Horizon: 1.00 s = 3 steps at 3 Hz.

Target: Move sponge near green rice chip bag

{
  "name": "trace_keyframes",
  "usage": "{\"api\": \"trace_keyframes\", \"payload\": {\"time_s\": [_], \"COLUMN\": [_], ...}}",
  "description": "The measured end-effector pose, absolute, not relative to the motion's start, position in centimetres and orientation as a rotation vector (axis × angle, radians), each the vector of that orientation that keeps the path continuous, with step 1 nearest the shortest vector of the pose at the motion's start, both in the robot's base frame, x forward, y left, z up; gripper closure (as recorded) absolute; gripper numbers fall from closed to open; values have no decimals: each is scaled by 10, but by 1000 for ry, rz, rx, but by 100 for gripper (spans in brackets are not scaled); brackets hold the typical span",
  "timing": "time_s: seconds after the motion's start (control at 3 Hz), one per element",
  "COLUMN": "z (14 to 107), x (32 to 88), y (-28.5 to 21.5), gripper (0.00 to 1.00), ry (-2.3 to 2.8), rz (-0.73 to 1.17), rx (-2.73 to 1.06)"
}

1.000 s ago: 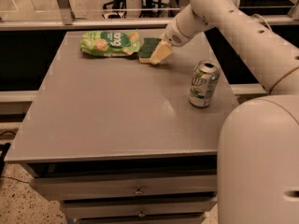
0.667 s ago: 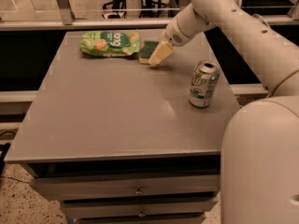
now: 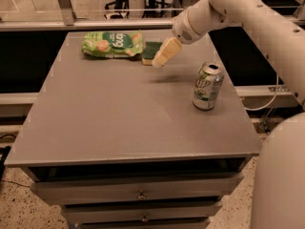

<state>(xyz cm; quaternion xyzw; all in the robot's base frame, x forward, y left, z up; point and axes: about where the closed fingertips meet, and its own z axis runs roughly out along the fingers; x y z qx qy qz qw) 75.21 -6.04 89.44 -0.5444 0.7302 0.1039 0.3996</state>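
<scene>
The sponge point(image 3: 151, 51), dark green on top with a pale yellow base, lies flat at the far side of the grey table point(image 3: 119, 113). It rests right beside the right end of the green rice chip bag point(image 3: 112, 44), touching or nearly touching it. My gripper point(image 3: 164, 54), with pale yellow pads, hangs just to the right of the sponge and overlaps its right edge. It seems to be a little above the tabletop, with its shadow falling nearer on the table. It does not touch the sponge.
A green-and-silver soda can point(image 3: 208, 86) stands upright on the right side of the table. My white arm point(image 3: 248, 13) reaches in from the upper right. Drawers point(image 3: 140, 194) are below the table's front edge. A railing runs behind the table.
</scene>
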Motion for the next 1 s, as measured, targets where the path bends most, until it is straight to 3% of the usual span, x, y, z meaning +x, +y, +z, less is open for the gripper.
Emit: {"api": "trace_keyframes", "payload": {"time_s": [1.0], "z": [951], "x": [696], "y": [-135], "gripper": [0], "ry": [1713], "rz": [300], "rx": [-1200]}}
